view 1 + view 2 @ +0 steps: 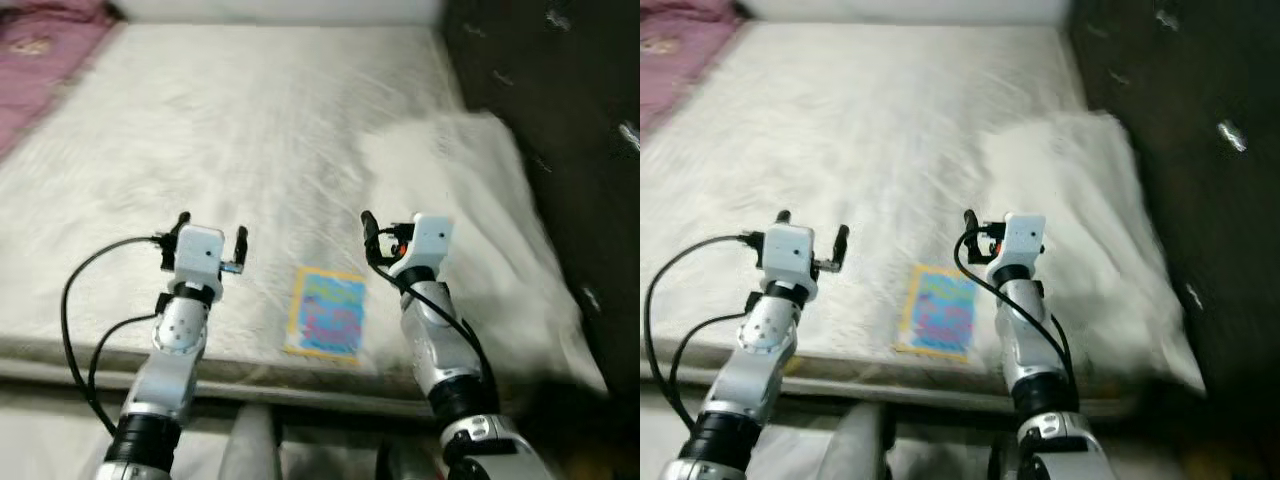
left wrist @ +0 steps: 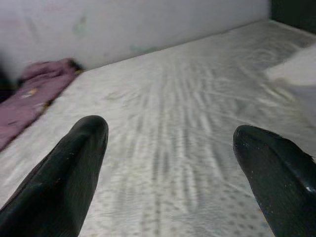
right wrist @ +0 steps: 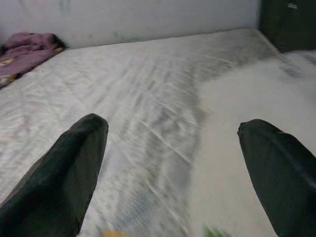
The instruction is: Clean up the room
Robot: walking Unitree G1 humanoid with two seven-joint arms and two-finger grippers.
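1. Bed: wide white quilted mattress [image 1: 250, 150] in front of the robot, near edge just under both forearms.
2. Left end effector [image 1: 211, 239]: held over the mattress near its front edge, 2 black fingers spread wide, nothing between them. Left wrist view shows both fingertips [image 2: 89, 138] apart with bare mattress in the gap.
3. Right end effector [image 3: 173, 143]: also over the mattress, level with the left one, fingers wide apart and empty in the right wrist view.
4. Flat rectangular picture book with yellow border and blue-pink cover [image 1: 327, 312]: lies on the mattress close to the front edge, between the 2 arms, nearer the right one. Not touched by either end effector.
5. White pillow [image 1: 470, 190]: on the right side of the mattress, ahead of and beside the right end effector.
6. Crumpled pink-purple cloth [image 1: 40, 60]: at the far left corner, well apart from both arms.
7. Dark wall or cabinet [image 1: 560, 120]: along the bed's right side, too blurred to tell which.
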